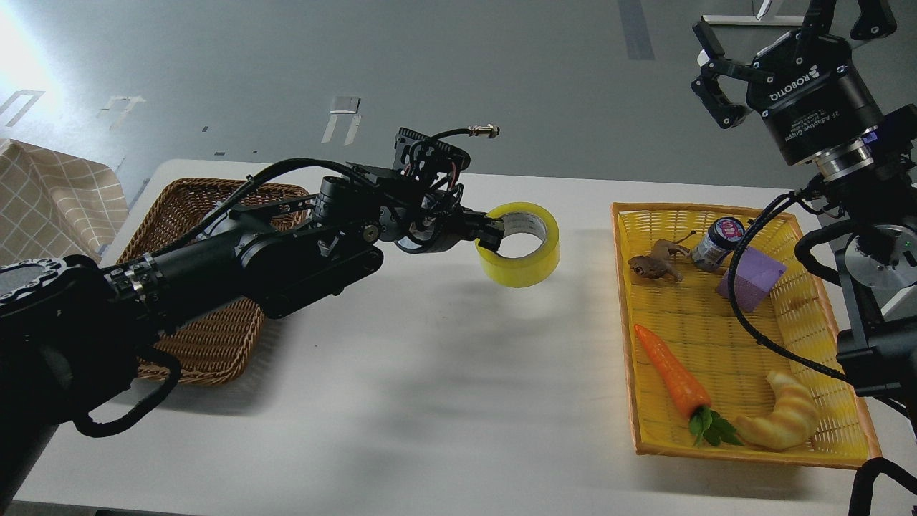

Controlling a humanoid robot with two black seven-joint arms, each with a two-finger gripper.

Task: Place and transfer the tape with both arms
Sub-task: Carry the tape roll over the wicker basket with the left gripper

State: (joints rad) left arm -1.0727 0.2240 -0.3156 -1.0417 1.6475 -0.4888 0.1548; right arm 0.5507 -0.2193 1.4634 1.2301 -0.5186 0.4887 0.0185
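There is a single view, taken from the robot's own head, looking forward and down over the white table [430,401]. The near edge of the table runs along the bottom of the view and its far edge crosses the upper third, with grey floor [458,64] beyond. The left arm [236,265] enters from the left edge and the right arm [870,287] from the right edge, both close to the lens and large. The table fills most of the view, seen at a steep slant.

One tape [529,247] at the left gripper [493,233]; two baskets [215,337] [745,430]; right of it, one each: carrot [673,373], croissant [784,419], long-tailed toy animal, jar [716,244], purple block [752,279].
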